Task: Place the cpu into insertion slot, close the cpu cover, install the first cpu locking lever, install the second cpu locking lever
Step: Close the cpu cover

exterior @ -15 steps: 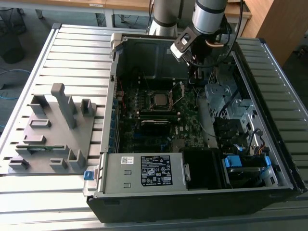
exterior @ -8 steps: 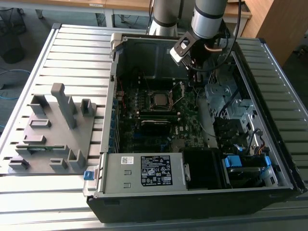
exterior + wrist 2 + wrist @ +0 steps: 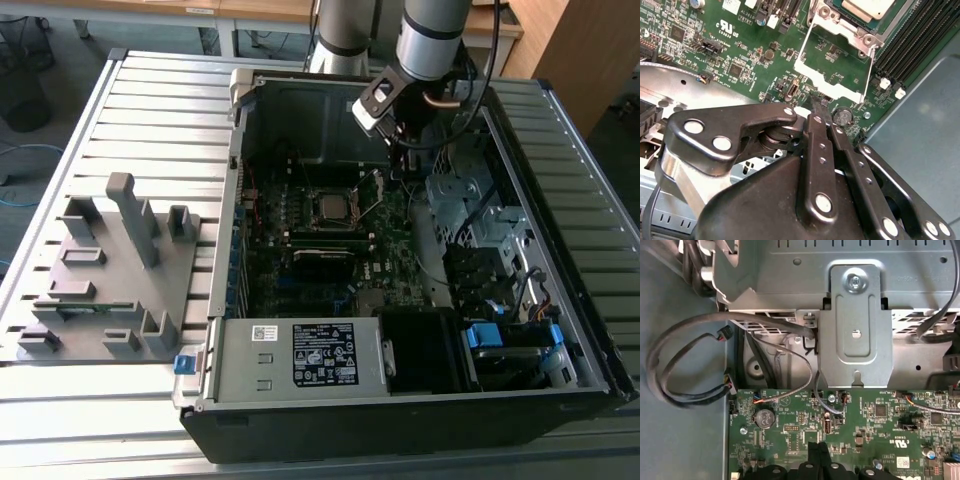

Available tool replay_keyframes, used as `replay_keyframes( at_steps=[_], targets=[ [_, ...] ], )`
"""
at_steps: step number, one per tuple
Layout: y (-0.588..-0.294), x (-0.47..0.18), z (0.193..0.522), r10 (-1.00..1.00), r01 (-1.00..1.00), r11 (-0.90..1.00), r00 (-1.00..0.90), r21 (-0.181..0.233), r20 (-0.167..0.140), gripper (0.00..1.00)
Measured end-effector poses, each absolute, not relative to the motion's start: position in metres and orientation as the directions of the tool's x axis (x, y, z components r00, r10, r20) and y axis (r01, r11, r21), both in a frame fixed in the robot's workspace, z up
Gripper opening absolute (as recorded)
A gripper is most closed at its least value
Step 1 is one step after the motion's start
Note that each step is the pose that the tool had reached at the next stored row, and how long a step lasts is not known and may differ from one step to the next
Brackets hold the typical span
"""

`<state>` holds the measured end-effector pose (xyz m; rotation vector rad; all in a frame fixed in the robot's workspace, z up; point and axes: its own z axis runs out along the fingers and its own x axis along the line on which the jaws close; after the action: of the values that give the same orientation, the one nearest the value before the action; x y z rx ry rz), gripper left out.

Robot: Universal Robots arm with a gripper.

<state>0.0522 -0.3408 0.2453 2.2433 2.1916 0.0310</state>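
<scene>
Step in hand: closing the cover. Cpu (image 3: 866, 7) sits in the slot (image 3: 875, 31), grey top up, so step 1 reads as done. Cover (image 3: 810, 67) stands open on its hinge, off the chip. Green board (image 3: 740, 50) shows thru its window.

Gripper (image 3: 819, 105): jaws together, tips meeting right at the cover's free edge. Touching it or pinching a lip of it, can't tell.

Judgement: closing calls for the free edge to go over in an arc abt the hinge and lie flat on the chip. Tips must keep off the small board parts and the memory slots (image 3: 910, 45) beside. Light force only; the plate is thin, prob. springy.

Views:
- Exterior view: the whole layout. Case (image 3: 232, 200) lies on the slatted counter (image 3: 150, 100), w/ a grey jig (image 3: 110, 270) to the exterior view's left of it. Arm stands over the case's far end, gripper near the socket at mid-board.
- Second wrist view: the close look, i.e. tips vs cover edge, chip seated, cover angle.
- First wrist view: looks past the tips toward the chassis wall. Screwed bracket (image 3: 855, 330), looped cables (image 3: 670, 365) and coin cell (image 3: 763, 417) are there. Useful for judging clearance on that side.
</scene>
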Motion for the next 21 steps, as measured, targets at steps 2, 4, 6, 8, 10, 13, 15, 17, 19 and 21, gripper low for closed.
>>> replay_keyframes(
  at_steps=[2,4,6,8,10,13,15,17,19,21],
  targets=[
    [-0.341,0.05,0.245,1.0,1.0,-0.023,0.023,0.018,0.01,0.1],
    [-0.341,0.048,0.245,1.0,1.0,-0.023,0.023,0.018,0.01,0.1],
    [-0.341,0.045,0.245,1.0,1.0,-0.023,0.023,0.018,0.01,0.1],
    [-0.341,0.043,0.245,1.0,1.0,-0.024,0.023,0.019,0.01,0.1],
    [-0.341,0.041,0.245,1.0,1.0,-0.023,0.023,0.019,0.01,0.1],
    [-0.341,0.036,0.245,1.0,1.0,-0.023,0.023,0.02,0.01,0.1],
    [-0.341,0.032,0.245,1.0,1.0,-0.023,0.023,0.021,0.01,0.1],
    [-0.341,0.028,0.245,1.0,0.999,-0.023,0.023,0.022,0.01,0.1],
    [-0.341,0.021,0.245,1.0,0.999,-0.023,0.023,0.024,0.01,0.1],
    [-0.341,0.015,0.245,1.0,0.999,-0.023,0.023,0.026,0.01,0.1]
  ],
)
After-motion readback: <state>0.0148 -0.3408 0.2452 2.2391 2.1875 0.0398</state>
